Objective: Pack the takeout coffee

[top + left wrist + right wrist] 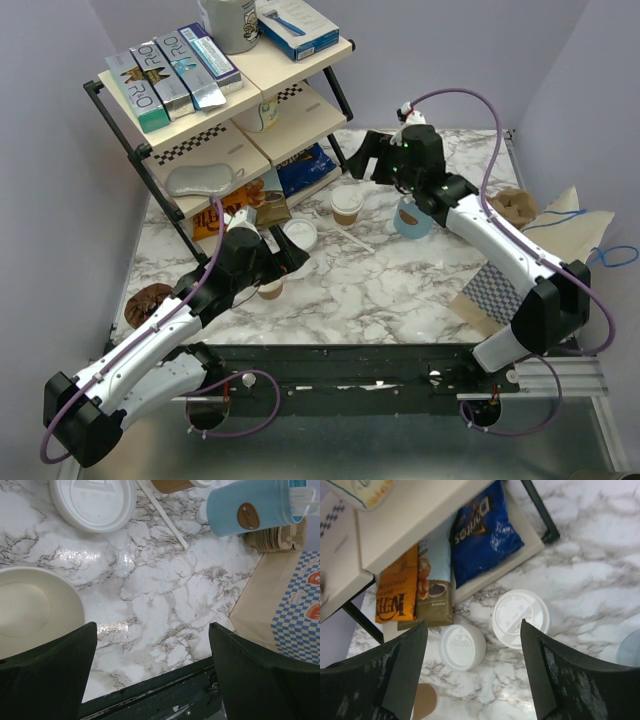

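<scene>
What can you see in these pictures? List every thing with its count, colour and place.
coffee cup: one, tan, white lid, table centre
open cup: one, tan, near left
loose lid: one, white, near rack's foot
tall cup: one, light blue, right of centre
stirrer: one, white, between coffee cup and tall cup
paper bag: one, tan with blue checks, right side
snack bags: three, blue, brown, orange, bottom shelf
rack: one, black frame, cream shelves, far left
left pincer: one, black, open, by open cup
right pincer: one, black, open, by coffee cup
</scene>
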You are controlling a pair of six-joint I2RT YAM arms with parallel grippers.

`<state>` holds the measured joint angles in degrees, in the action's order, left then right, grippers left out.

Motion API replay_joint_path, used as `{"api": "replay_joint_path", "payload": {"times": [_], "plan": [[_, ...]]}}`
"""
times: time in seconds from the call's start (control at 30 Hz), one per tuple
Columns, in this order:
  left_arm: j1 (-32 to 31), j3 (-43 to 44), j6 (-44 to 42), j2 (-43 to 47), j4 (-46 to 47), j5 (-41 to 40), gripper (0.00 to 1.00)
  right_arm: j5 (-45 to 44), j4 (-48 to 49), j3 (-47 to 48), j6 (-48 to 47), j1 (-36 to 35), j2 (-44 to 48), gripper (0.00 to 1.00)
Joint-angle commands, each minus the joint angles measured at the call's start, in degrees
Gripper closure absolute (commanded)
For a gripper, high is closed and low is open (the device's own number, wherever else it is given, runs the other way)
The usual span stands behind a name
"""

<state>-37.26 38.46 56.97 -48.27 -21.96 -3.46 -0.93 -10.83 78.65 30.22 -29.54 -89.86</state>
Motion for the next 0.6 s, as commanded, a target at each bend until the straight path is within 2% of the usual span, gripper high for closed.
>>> {"api": "replay_joint_path", "payload": {"times": [0.0, 0.13, 0.23, 0.3, 0.37, 0.4, 0.57], "plan": [[-0.2, -0.4, -1.9, 0.8, 2.3, 0.9, 0.01, -3.7, -3.1, 2.6, -9.0, 0.5, 6.0, 0.0], [-0.3, 0.3, -4.3, 0.6, 1.9, 1.9, 0.01, -8.9, -3.6, 2.3, -18.3, 2.7, 11.6, 0.0], [-0.2, 0.9, -5.9, 0.7, 1.6, 1.4, 0.01, -15.7, -5.6, 1.9, -19.1, 6.8, 15.8, 0.0], [-0.2, 1.1, -6.7, 0.9, 1.9, 1.4, 0.01, -14.2, -10.8, 3.1, -18.0, 13.2, 17.1, 0.0], [-0.1, 1.2, -7.2, 0.8, 2.1, 1.5, 0.01, -8.8, -15.7, 5.9, -16.6, 18.1, 17.0, 0.0], [-0.2, 1.4, -8.4, 0.8, 2.3, 1.7, 0.01, -8.1, -20.8, 6.9, -16.5, 21.9, 16.5, 0.0], [-0.1, 2.0, -11.8, 0.4, 1.4, 1.4, 0.01, -8.2, -34.0, 12.1, -20.0, 30.4, 8.4, 0.0]]}}
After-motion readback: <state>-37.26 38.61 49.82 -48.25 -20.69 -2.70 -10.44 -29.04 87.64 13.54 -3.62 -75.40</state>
